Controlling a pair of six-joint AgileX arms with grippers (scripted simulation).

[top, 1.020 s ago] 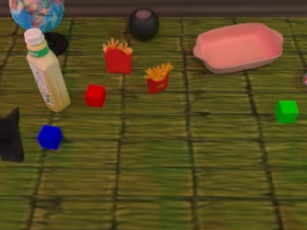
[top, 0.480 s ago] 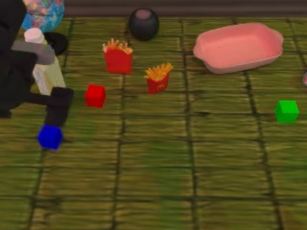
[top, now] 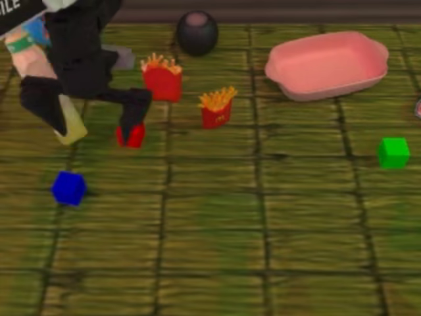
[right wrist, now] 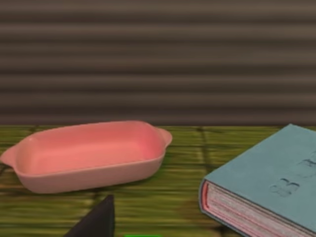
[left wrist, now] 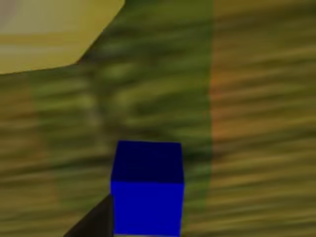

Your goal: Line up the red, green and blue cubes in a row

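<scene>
The red cube (top: 133, 137) lies left of centre, its upper part hidden under one dark finger of my left gripper (top: 89, 118). That gripper hovers open over the table with nothing between its fingers. The blue cube (top: 68, 187) sits alone nearer the front left; the left wrist view shows the blue cube (left wrist: 147, 190) beside one fingertip (left wrist: 96, 222). The green cube (top: 393, 152) rests far right. My right arm is out of the top view. Its wrist view shows one fingertip (right wrist: 98, 222) and a sliver of the green cube (right wrist: 140, 235).
Two red fries cartons (top: 162, 79) (top: 216, 108) stand behind the red cube. A pink dish (top: 325, 64) is at the back right and a dark round object (top: 197, 31) at the back. A yellow bottle (top: 71, 128) is partly under my left arm. A blue book (right wrist: 266, 182) lies by the dish.
My left arm has swung in from the left edge, up and to the right over the bottle, so one finger now covers part of the red cube. No cube has moved.
</scene>
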